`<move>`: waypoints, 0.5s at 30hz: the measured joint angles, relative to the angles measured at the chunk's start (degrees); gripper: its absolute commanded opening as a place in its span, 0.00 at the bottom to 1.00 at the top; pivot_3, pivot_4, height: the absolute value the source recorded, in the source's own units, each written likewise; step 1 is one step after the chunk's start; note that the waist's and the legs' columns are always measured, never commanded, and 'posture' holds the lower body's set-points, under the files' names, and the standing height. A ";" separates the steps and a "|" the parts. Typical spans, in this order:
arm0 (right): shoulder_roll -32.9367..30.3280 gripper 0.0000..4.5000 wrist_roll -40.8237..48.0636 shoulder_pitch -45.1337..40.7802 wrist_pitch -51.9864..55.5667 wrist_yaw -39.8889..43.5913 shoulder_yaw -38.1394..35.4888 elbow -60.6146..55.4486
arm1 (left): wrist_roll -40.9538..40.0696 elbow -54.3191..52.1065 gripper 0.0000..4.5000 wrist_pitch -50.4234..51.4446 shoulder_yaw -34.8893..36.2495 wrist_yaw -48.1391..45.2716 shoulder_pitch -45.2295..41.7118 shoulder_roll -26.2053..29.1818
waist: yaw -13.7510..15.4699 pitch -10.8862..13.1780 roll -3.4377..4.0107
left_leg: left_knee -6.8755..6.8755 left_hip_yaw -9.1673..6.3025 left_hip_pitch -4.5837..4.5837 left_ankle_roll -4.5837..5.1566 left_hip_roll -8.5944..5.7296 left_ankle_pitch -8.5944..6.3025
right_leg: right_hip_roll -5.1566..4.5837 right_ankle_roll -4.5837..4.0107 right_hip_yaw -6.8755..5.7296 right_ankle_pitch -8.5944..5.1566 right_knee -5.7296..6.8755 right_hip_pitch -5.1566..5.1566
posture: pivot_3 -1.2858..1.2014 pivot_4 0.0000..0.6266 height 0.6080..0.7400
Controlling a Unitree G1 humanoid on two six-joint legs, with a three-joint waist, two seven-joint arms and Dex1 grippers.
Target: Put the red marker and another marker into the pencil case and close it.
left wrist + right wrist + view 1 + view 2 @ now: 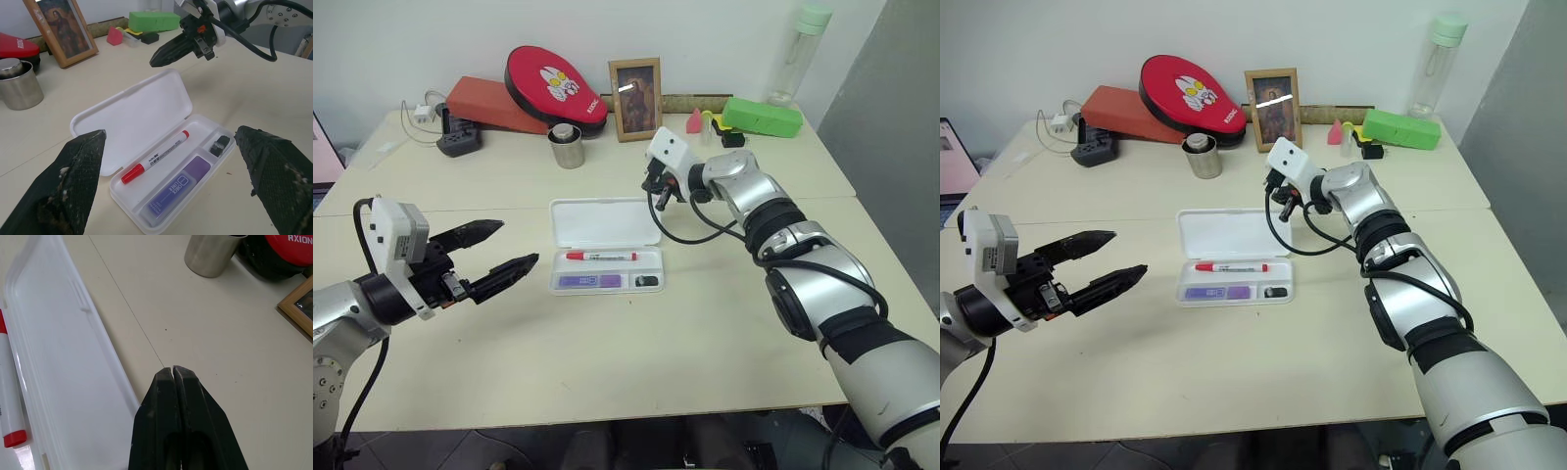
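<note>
Both markers already lie inside the open pencil case (605, 245) at the middle of the tabletop (607, 362), so the loading looks done and only the closing is left. The red marker (601, 257) rests in the case's far slot, its long axis running along the length of the case, red cap toward the robot's left. The purple marker (590, 281) lies parallel to it in the near slot, with a small dark lump (647, 281) in the end compartment. The lid (604, 222) lies flat, hinged back on the far side. The right end effector (172, 369) hovers just past the lid's far right corner, its fingers pressed together and empty. The left end effector (499, 250) waits well apart to the left, spread wide, holding nothing.
</note>
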 measured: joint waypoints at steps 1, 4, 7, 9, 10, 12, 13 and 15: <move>0.05 0.01 -0.62 0.00 -0.22 0.34 0.21 0.23 | 0.00 -0.07 1.00 0.00 0.00 0.03 0.04 0.00 | -0.06 0.00 0.00 | 0.00 0.01 0.00 0.00 0.00 0.00 | 0.00 0.00 0.01 0.00 0.00 -0.01 | 0.52 0.24 1.00; 0.12 0.01 -1.45 0.00 -1.09 0.92 0.83 0.53 | 0.00 -0.37 1.00 0.00 0.00 0.08 0.34 0.00 | -0.22 0.00 0.00 | 0.00 0.05 -0.01 0.00 0.01 0.00 | 0.00 0.00 0.07 0.00 0.04 -0.05 | 0.52 0.24 1.00; 0.07 0.01 -2.41 0.00 -2.27 2.89 1.19 0.53 | -0.01 -1.17 1.00 -0.01 -0.01 0.16 0.42 0.00 | -0.29 0.00 0.00 | 0.00 0.07 0.00 0.00 0.01 0.00 | 0.00 0.00 0.09 0.00 0.04 -0.06 | 0.52 0.24 1.00; 0.04 0.01 -2.93 0.00 -3.11 4.76 1.25 0.51 | -0.01 -1.41 1.00 -0.11 -0.02 0.18 0.43 0.00 | -0.33 0.00 0.00 | -0.01 0.08 0.02 0.01 0.01 0.00 | 0.01 0.00 0.10 0.00 0.05 -0.06 | 0.52 0.24 1.00; 0.04 0.01 -2.97 0.00 -3.44 5.57 1.25 0.50 | -0.01 -1.41 1.00 -0.11 -0.03 0.22 0.45 0.00 | -0.36 0.00 0.00 | -0.01 0.08 0.02 0.01 0.02 0.00 | 0.02 0.00 0.10 0.00 0.06 -0.06 | 0.52 0.24 1.00; 0.00 0.01 -2.98 0.00 -3.72 7.29 1.24 0.36 | -0.01 -1.42 1.00 -0.12 -0.04 0.36 0.52 0.00 | -0.45 0.00 0.00 | -0.01 0.08 0.02 0.01 0.02 -0.01 | 0.01 0.00 0.11 0.00 0.06 -0.07 | 0.52 0.24 1.00; 0.00 0.01 -2.97 0.00 -3.73 8.04 1.22 0.24 | -0.01 -1.42 1.00 -0.13 -0.04 0.41 0.53 0.00 | -0.51 0.00 0.00 | -0.01 0.08 0.02 0.01 0.03 0.00 | 0.02 0.00 0.11 0.00 0.07 -0.07 | 0.52 0.24 1.00; 0.00 0.01 -2.95 0.00 -3.74 9.64 1.21 -0.06 | 0.00 -1.42 1.00 -0.16 -0.06 0.56 0.57 0.00 | -0.61 0.00 0.00 | -0.01 0.08 0.02 0.00 0.02 0.00 | 0.01 0.00 0.12 0.00 0.08 -0.09 | 0.52 0.24 1.00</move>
